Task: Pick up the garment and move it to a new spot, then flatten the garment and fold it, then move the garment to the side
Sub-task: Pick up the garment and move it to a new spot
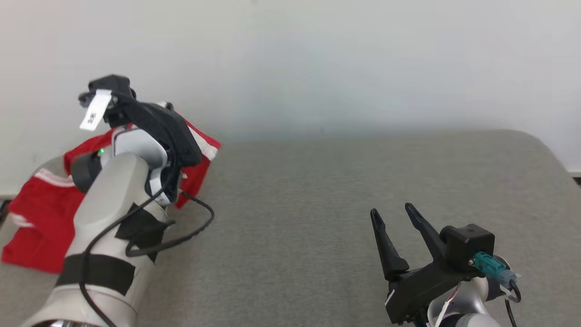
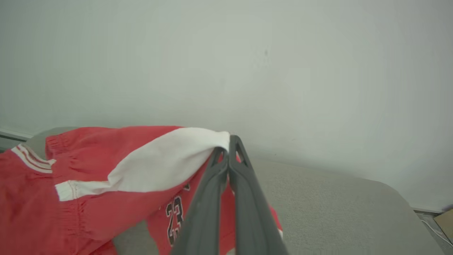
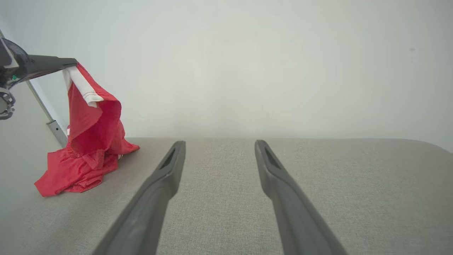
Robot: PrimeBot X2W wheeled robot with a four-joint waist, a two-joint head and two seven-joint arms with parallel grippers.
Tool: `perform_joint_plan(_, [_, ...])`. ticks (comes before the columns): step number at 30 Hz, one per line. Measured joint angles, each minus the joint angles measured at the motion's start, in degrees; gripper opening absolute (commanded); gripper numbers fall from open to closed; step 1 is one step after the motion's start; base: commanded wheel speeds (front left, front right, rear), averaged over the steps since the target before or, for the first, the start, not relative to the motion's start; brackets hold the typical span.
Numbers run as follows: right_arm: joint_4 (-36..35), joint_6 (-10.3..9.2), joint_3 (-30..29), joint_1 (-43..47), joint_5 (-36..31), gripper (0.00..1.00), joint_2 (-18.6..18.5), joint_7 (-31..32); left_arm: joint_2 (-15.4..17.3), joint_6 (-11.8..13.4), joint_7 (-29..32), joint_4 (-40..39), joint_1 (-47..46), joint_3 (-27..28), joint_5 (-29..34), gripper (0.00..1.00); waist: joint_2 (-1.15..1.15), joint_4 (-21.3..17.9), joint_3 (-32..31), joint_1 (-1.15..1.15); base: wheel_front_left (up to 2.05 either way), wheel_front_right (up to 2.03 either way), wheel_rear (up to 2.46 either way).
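Your left end effector [image 2: 228, 149] pinches the white band [image 2: 166, 161] of the red garment [image 2: 81, 170] above the grey fabric tabletop [image 1: 317, 190], against a plain pale wall [image 1: 317, 59]; your right end effector [image 3: 219, 143] stands wide, empty.

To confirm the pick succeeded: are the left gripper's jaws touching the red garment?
Touching. The left wrist view shows the left gripper, jaws shut, pinching the white band of the garment.

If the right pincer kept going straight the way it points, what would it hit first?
Probably nothing nearby: the right pincer points over the grey table toward the pale wall. The red garment hangs well off to its left. Depth is hard to judge.
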Motion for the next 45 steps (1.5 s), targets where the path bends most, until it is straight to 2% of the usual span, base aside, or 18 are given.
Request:
perform_joint_plan(5, [1.44,0.00,1.83,-0.02,0.93,1.00,-0.04,-1.62,0.07,0.00,0.26,-3.26,2.94,-2.86,-7.28,0.00,0.00,-4.39,-0.96,0.00,0.00,0.00,0.00])
perform_joint_plan(9, [2.74,0.00,3.91,-0.38,2.05,1.00,-0.03,-2.67,0.13,0.01,-1.79,-5.88,4.82,-3.76,-14.93,0.00,0.01,-7.90,-1.44,0.00,0.00,0.00,0.00])
perform_joint_plan(12, [3.49,-0.12,4.75,-0.43,3.00,1.00,-0.09,-3.36,0.16,0.41,-4.25,-8.03,4.92,-6.45,-19.92,0.00,0.01,-10.47,-1.67,0.00,0.00,0.00,0.00])
perform_joint_plan(18, [4.79,-0.24,5.88,-1.43,3.97,1.00,-0.12,-5.14,0.11,0.41,-9.50,-8.83,6.21,-13.58,-25.51,0.00,0.01,-16.13,-1.84,0.01,0.00,0.00,0.00])
perform_joint_plan(26, [5.16,-0.24,7.77,-1.78,5.08,1.00,-0.16,-6.35,0.20,0.41,-11.82,-10.84,8.19,-23.59,-30.43,0.00,0.01,-21.79,-0.88,0.01,0.00,0.00,0.00])
perform_joint_plan(27, [5.19,-0.24,7.99,-1.93,5.09,1.00,-0.16,-6.54,0.33,0.41,-11.88,-11.49,8.19,-24.75,-30.63,0.24,0.01,-22.40,-0.64,0.01,0.00,0.00,0.00])
perform_joint_plan(28, [5.21,-0.24,8.26,-2.21,5.14,1.00,-0.16,-6.80,0.34,0.41,-12.16,-11.93,8.17,-25.81,-31.05,1.00,0.01,-22.99,-0.36,0.01,0.00,0.00,0.00])
perform_joint_plan(35, [5.23,-0.24,7.16,-2.95,6.49,1.00,-0.18,-8.51,0.49,0.41,-9.94,-18.29,8.00,-37.10,-32.65,1.00,0.02,-25.43,2.85,0.01,0.00,0.00,0.00])
perform_joint_plan(39, [5.72,-0.25,5.57,-2.96,6.49,1.00,-0.20,-9.55,0.49,-0.24,-10.80,-23.27,6.29,-39.96,-34.99,1.00,0.02,-25.39,4.50,0.02,0.00,0.00,0.00])
perform_joint_plan(41, [6.41,-0.25,5.01,-2.98,6.49,1.00,-0.20,-9.89,0.42,-0.91,-10.76,-23.21,4.50,-40.98,-35.40,1.00,0.02,-24.78,4.88,0.02,0.00,0.00,0.00])
perform_joint_plan(45, [7.17,-0.25,3.97,-3.27,6.49,1.00,-0.20,-10.66,0.57,-0.52,-8.47,-21.43,3.88,-43.48,-37.62,1.00,0.02,-22.92,5.05,0.02,0.00,0.00,0.00])
